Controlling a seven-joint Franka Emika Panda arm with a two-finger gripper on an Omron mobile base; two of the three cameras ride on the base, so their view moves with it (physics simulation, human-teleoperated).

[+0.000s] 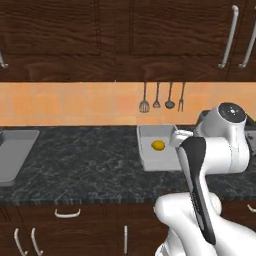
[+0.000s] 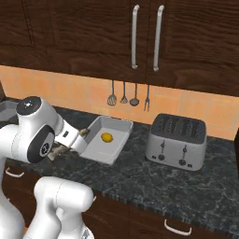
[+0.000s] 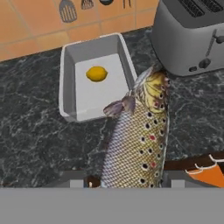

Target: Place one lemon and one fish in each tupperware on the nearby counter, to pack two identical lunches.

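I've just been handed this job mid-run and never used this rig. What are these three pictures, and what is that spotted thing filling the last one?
The machine is a white robot arm on a driving base, facing a dark stone counter. Two pictures come from cameras on the base, one behind the arm on each side. The third comes from a camera on the hand, looking along its fingers.

The spotted thing is a fish, seen very close because the gripper is closed on it between the two dark fingers.

On the counter sits a grey tupperware with one lemon inside. The fish's far end lies over that tray's near corner but is not in it yet. A toaster stands to the right. Another grey tray lies far left.
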